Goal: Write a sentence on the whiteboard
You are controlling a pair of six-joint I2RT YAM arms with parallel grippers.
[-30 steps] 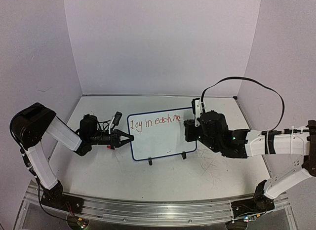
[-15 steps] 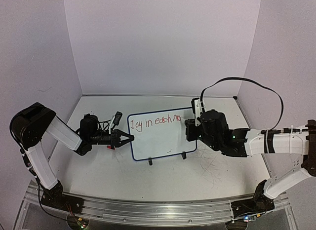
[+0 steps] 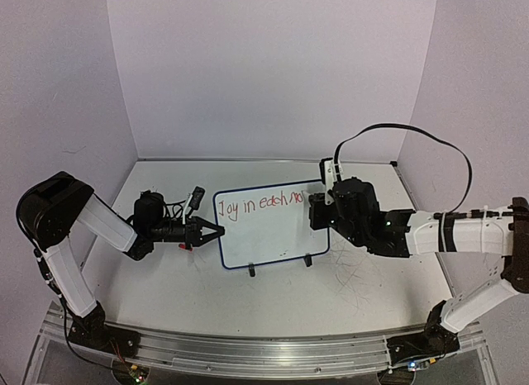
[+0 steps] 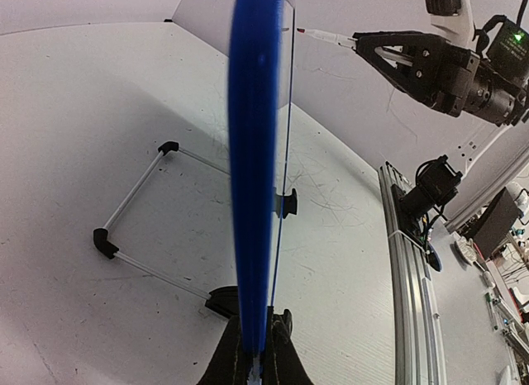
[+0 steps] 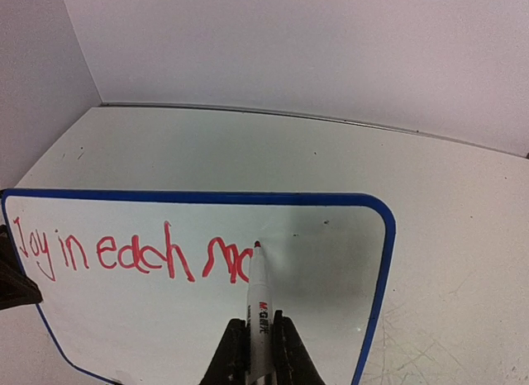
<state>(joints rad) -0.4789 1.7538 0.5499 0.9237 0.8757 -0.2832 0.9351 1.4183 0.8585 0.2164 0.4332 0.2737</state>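
Note:
The whiteboard [image 3: 269,232] stands upright on two black feet mid-table; its blue rim [image 4: 254,154] fills the left wrist view edge-on. Red letters [image 5: 124,253] on it read "Joy in each mo". My left gripper [image 3: 216,233] is shut on the board's left edge [image 4: 252,335]. My right gripper [image 3: 314,210] is shut on a white marker [image 5: 260,306]. The marker's red tip [image 5: 257,245] touches the board just right of the last letter. The board's right third is blank.
A wire stand with black end caps [image 4: 136,211] props the board from behind. Purple walls close in the back and both sides. A metal rail [image 3: 256,352] runs along the near table edge. Grey scuff marks [image 3: 355,278] cover the tabletop.
My right gripper has moved slightly up along the board, and the red writing has grown by a stroke after "m". The left arm has not moved.

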